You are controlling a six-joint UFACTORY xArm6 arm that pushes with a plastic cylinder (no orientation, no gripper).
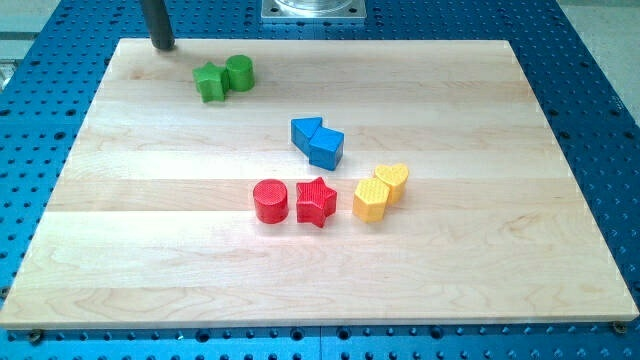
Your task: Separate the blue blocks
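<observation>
Two blue blocks sit touching near the board's middle: a blue triangle-like block (306, 131) on the left and a blue cube-like block (327, 149) just to its lower right. My tip (162, 44) is at the view's top left, at the board's top edge, far from the blue blocks and left of the green pair.
A green star-like block (210, 82) and a green cylinder (239, 72) touch at the top left. A red cylinder (270, 201) and a red star (316, 202) lie below the blue pair. A yellow hexagon block (371, 199) and a yellow heart (392, 181) touch to the right. The wooden board (120, 250) lies on a blue perforated table.
</observation>
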